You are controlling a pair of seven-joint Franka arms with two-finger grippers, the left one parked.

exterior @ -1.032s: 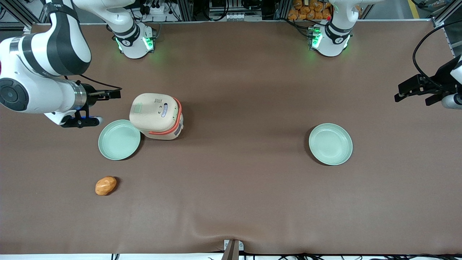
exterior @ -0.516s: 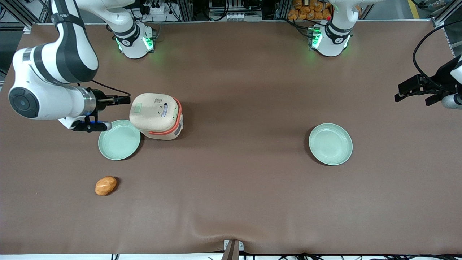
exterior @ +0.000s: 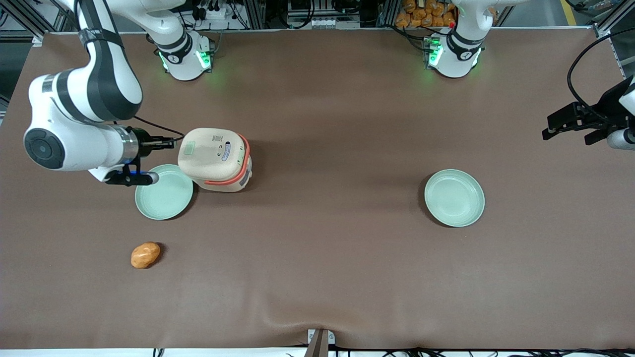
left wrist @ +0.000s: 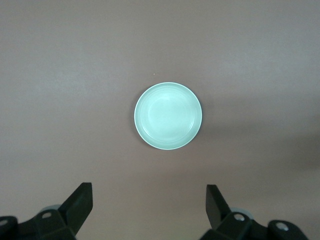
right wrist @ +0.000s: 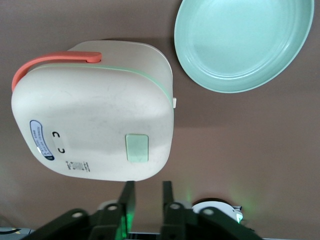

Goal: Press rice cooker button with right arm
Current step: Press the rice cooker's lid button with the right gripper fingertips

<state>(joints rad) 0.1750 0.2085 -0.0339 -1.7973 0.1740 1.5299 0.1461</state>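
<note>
A brown mat covers the table (exterior: 322, 258), slightly rumpled at its near edge; metal framing and cabling line the edge farthest from the front camera. The rice cooker (exterior: 216, 158) stands toward the working arm's end, close to a green plate (exterior: 164, 192) that lies nearer the camera. The right arm (exterior: 74, 119) holds its gripper (exterior: 171, 144) just beside the lid's edge, close to the button (exterior: 189, 148), fingers (right wrist: 128, 196) nearly together with a narrow gap, holding nothing. A second plate (exterior: 454, 198) lies toward the parked arm's end; an orange lump (exterior: 145, 255) lies nearer the camera.
</note>
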